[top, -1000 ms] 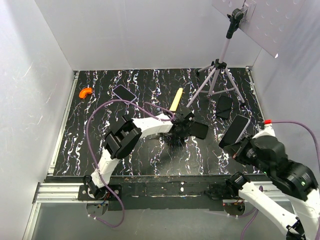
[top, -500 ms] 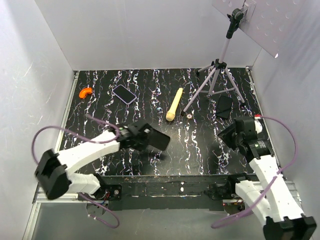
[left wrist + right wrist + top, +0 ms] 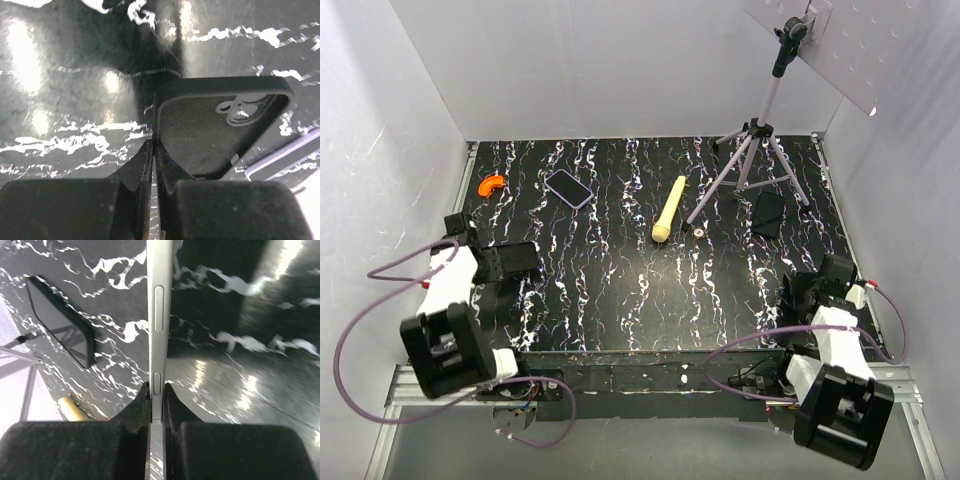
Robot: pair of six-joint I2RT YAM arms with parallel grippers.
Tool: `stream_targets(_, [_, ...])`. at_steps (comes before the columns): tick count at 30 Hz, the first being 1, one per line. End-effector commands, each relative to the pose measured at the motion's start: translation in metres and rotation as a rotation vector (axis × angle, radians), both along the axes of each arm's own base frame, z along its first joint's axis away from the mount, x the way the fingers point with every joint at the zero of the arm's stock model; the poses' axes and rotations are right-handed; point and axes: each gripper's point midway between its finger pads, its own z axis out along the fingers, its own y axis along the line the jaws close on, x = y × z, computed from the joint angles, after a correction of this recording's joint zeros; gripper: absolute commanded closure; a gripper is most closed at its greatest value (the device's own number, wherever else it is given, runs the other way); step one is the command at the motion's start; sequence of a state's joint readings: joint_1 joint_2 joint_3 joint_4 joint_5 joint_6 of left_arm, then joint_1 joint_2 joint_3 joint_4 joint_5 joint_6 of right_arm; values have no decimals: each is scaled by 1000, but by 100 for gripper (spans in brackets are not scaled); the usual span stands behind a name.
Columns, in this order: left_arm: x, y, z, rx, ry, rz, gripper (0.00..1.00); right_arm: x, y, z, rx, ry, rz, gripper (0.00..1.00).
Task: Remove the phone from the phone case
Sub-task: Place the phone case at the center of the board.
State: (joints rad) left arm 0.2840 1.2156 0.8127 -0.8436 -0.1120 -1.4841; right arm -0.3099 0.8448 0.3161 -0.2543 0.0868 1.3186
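My left gripper is shut on one edge of the phone case, an empty matte black shell with its camera cutout showing. In the top view that gripper holds the case low over the table's left side. My right gripper is shut on the phone, seen edge-on with its pale rim and side buttons, standing upright between the fingers. In the top view the right gripper sits near the right front corner. Phone and case are far apart.
A second phone lies at the back left beside an orange piece. A cream-yellow stick lies mid-table, and a small ring lies near it. A grey tripod stands at the back right, with a flat black slab in front of it.
The left arm has pulled back from mid-table. The left carried the case to the left side, and the right lowered the phone on the right side.
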Motion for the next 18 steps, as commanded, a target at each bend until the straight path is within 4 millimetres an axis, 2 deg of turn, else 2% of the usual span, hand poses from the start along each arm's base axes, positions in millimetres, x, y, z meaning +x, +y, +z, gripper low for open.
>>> stream_targets(1, [22,7,-9,-86,17,-113,100,54,-15,36,-21,-229,-4,99])
stream_targets(4, [26,22,-24,-110,36,-72,100,64,-11,34,21,-238,25,99])
stream_targets(7, [34,33,-30,-98,48,-83,100,64,-14,25,34,-205,9,99])
stream_targets(13, [42,40,-51,-123,101,-92,100,72,-18,24,3,-188,57,99])
stream_targets(17, [46,48,-55,-102,123,-99,100,75,-17,22,35,-208,84,98])
stream_targets(18, [47,56,-55,-71,135,-89,100,75,-16,21,40,-209,94,97])
